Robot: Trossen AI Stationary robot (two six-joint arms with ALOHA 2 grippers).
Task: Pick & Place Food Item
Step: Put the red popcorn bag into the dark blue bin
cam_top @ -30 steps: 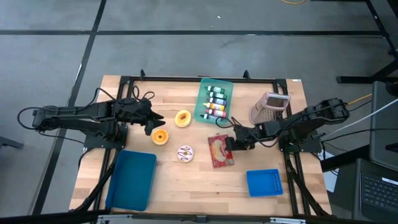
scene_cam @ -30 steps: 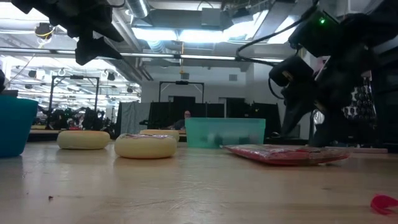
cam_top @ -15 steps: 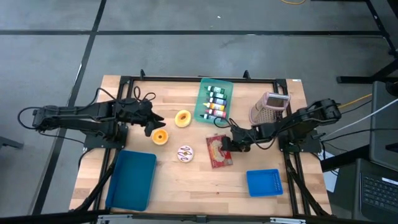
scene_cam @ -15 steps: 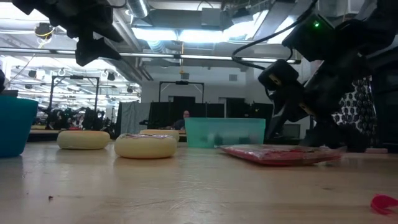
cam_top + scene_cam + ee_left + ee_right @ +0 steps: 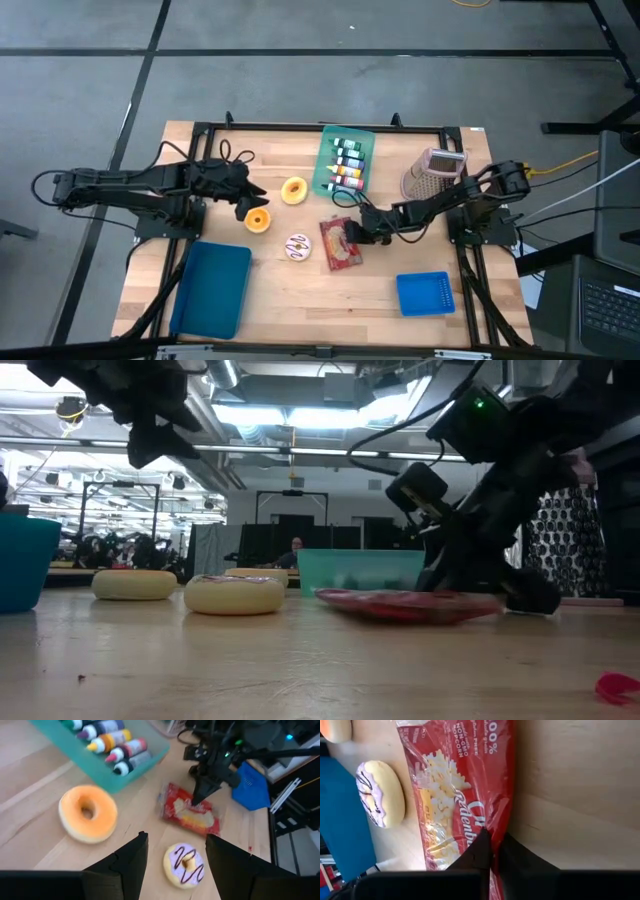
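High view: the right gripper [image 5: 358,231] reaches toward the table's middle and sits on the edge of the red popcorn bag [image 5: 340,244], which lies flat just beyond its tip. Past the bag lies a purple-iced donut [image 5: 298,247]. To one side of the right arm stand a teal tray of bottles [image 5: 346,161] and a grater [image 5: 434,172]; to the other lies a small blue tray [image 5: 424,294]. The left gripper [image 5: 256,192] hangs above the table between two orange donuts [image 5: 293,189], with a large blue tray [image 5: 213,288] beside its arm.

Low view: the right gripper [image 5: 437,581] slants down to the bag [image 5: 405,603], its tip at the bag's top face. The left gripper [image 5: 150,430] hangs high over the donuts [image 5: 235,594].

Left wrist view: the left gripper [image 5: 176,852] has its fingers [image 5: 132,856] about half open with nothing between them. Ahead of it lie the purple donut [image 5: 184,864], an orange donut [image 5: 88,813] and the bag [image 5: 190,815], on which the right arm's tip presses.

Right wrist view: the right gripper [image 5: 494,845] has its fingers [image 5: 481,848] pressed almost together, pinching the bag's [image 5: 460,785] red wrapper at its edge. The purple donut [image 5: 380,793] lies just beside the bag.
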